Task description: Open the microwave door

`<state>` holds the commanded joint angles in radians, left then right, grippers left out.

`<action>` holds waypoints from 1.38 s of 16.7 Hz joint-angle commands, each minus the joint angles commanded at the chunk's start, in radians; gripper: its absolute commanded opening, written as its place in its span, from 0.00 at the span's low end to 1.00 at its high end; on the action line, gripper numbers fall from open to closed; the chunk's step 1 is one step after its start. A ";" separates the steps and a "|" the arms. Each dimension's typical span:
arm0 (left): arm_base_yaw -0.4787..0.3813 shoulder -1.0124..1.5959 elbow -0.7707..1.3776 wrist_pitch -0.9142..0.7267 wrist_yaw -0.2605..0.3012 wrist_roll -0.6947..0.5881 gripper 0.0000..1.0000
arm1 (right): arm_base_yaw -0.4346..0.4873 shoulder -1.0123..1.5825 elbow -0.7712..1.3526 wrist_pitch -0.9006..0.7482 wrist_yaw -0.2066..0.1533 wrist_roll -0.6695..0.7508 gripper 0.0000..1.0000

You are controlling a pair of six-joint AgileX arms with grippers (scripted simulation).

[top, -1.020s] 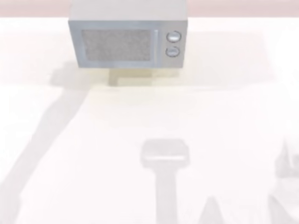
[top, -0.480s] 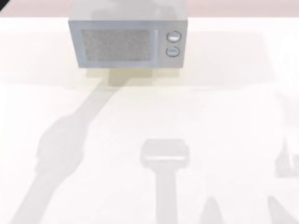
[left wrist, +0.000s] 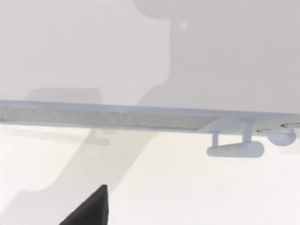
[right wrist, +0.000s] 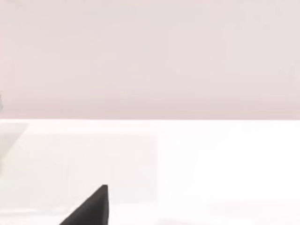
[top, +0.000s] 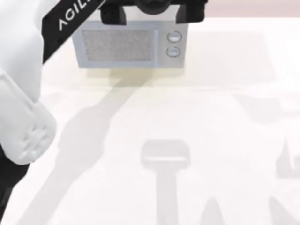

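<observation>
The microwave (top: 161, 64) stands at the back of the table, a little left of centre. Its door (top: 117, 45) lies flush with the front, its mesh window facing me. Two round knobs (top: 174, 36) sit to the door's right. My left gripper (top: 153, 15) hangs open over the microwave's top, its two dark fingers wide apart. In the left wrist view I look down on the pale microwave top (left wrist: 225, 61), the door's edge (left wrist: 103, 118) and a bar handle (left wrist: 234, 149) near the knobs. One dark fingertip (right wrist: 96, 208) of my right arm shows over bare table.
My left arm's white body (top: 21, 93) fills the top view's left side and throws a long shadow across the table (top: 220, 117). A pink wall (right wrist: 150, 56) runs behind the table's far edge.
My left arm has swung in from the left, and its gripper now hangs above the microwave. The arm's shadow has moved right across the table. The door has not moved.
</observation>
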<state>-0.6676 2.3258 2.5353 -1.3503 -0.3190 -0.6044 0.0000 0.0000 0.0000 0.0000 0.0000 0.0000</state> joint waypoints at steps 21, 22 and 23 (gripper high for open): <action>0.053 0.063 -0.179 0.257 0.023 0.051 0.85 | 0.000 0.000 0.000 0.000 0.000 0.000 1.00; 0.053 0.063 -0.179 0.257 0.023 0.051 0.77 | 0.000 0.000 0.000 0.000 0.000 0.000 1.00; 0.053 0.063 -0.179 0.257 0.023 0.051 0.70 | 0.000 0.000 0.000 0.000 0.000 0.000 1.00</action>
<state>-0.6148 2.3884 2.3564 -1.0933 -0.2957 -0.5536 0.0000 0.0000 0.0000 0.0000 0.0000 0.0000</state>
